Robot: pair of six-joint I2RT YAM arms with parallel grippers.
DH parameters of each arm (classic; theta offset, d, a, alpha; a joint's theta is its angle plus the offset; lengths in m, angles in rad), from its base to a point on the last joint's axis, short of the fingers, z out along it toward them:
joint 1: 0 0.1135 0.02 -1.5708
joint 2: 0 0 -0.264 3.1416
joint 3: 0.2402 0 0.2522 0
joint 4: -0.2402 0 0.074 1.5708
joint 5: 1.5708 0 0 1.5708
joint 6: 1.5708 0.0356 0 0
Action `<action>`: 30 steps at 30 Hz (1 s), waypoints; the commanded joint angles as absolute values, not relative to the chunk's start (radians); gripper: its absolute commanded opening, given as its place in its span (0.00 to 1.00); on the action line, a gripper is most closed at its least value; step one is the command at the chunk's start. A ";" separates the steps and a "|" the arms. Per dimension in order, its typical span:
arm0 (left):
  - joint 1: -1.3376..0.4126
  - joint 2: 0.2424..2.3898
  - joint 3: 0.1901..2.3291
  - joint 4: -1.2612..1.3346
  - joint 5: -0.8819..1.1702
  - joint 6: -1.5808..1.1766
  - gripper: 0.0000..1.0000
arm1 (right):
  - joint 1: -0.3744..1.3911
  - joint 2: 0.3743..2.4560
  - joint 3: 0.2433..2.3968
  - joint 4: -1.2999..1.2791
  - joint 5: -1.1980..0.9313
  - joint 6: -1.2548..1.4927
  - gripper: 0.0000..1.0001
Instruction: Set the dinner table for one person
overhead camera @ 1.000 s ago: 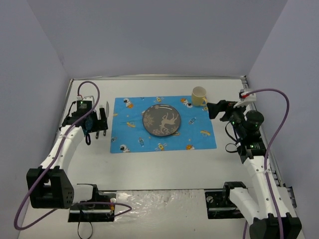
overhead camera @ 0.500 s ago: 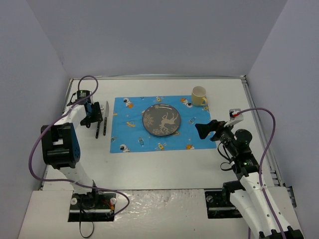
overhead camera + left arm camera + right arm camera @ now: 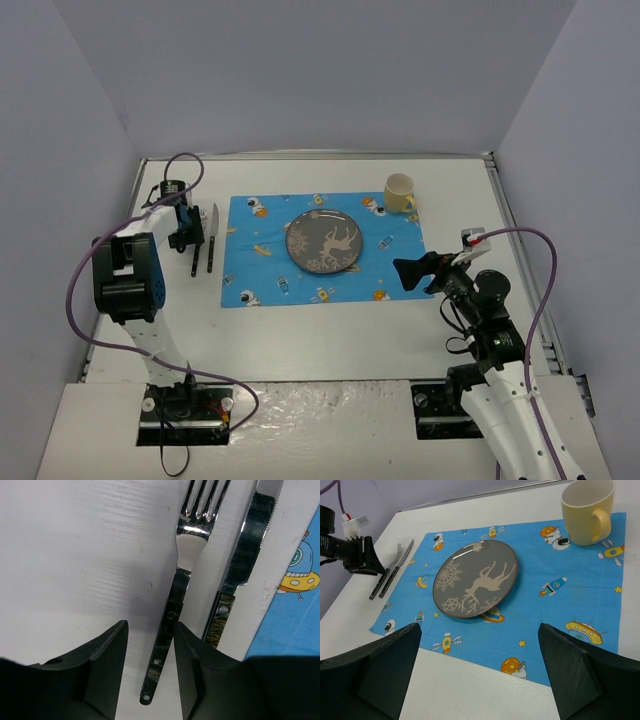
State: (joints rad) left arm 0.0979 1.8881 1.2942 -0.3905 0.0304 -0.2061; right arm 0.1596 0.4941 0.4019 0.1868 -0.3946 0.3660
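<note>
Broadly, the white tabletop (image 3: pixel 320 330) fills the floor of the walled cell, and everything else rests on it. A blue space-print placemat (image 3: pixel 260 275) lies flat across its middle. A grey plate (image 3: pixel 324 242) with a pale deer and snowflakes sits at the placemat's centre. A yellow mug (image 3: pixel 400 193) stands upright on the placemat's far right corner, with its handle toward the right edge.

Just off the placemat's left edge, a fork (image 3: pixel 196 250) and a knife (image 3: pixel 212 240) lie side by side on the bare tabletop. The knife is the nearer of the two to the cloth, and both point away from the arms.

The left pincer (image 3: pixel 150 630) is low over the fork's handle. It is partly open, with one finger on each side of the handle, and it is not clamped on it. Its right finger stands between the two handles and hides the knife's butt end.

The right pincer (image 3: pixel 479 630) is spread wide and holds nothing. It is near the placemat's near right corner and faces the plate.

A purple cable (image 3: pixel 185 160) loops above the left arm.
</note>
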 commanded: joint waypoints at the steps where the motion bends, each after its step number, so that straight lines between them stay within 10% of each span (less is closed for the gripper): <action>1: 0.091 1.884 1.318 -0.359 0.025 -0.183 0.38 | 0.169 0.505 0.407 0.230 -0.413 0.354 1.00; 14: 0.063 1.896 1.298 -0.343 0.041 -0.158 0.36 | 0.169 0.499 0.390 0.221 -0.416 0.355 1.00; 23: 0.064 1.870 1.304 -0.365 0.017 -0.149 0.03 | 0.169 0.489 0.390 0.216 -0.418 0.358 1.00; 30: 0.011 1.717 1.343 -0.460 -0.041 -0.164 0.00 | 0.169 0.480 0.391 0.203 -0.420 0.358 1.00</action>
